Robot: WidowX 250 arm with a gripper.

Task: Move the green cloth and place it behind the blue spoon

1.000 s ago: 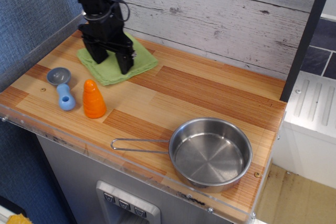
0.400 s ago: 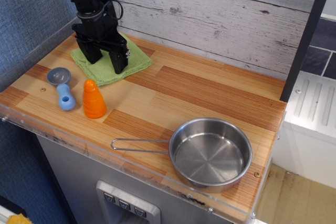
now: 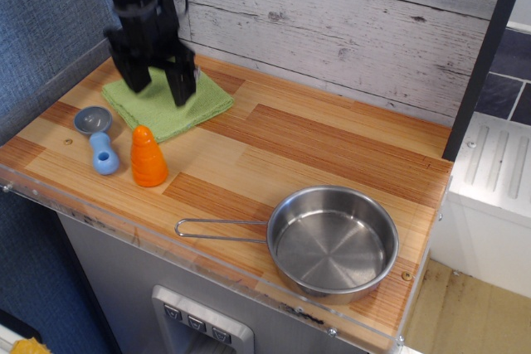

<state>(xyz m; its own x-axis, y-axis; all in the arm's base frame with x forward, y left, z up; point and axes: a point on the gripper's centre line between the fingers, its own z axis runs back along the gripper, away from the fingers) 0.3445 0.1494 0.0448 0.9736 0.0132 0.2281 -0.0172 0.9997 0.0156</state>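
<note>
The green cloth [image 3: 170,110] lies flat at the back left of the wooden counter, just behind and to the right of the blue spoon [image 3: 103,152], whose grey bowl points toward the wall. My gripper [image 3: 158,89] hangs over the cloth's rear half, motion-blurred, open, with its two black fingers [image 3: 183,84] spread wide. Whether the tips touch the cloth I cannot tell. Nothing is held between them.
An orange cone-shaped toy [image 3: 148,157] stands right of the spoon, in front of the cloth. A steel pan [image 3: 333,243] with a long wire handle sits at the front right. The plank wall runs behind, and a blue wall stands at left.
The gripper and the cloth under it have slid left along the back of the counter, toward the spoon; now the gripper appears slightly higher and blurred.
</note>
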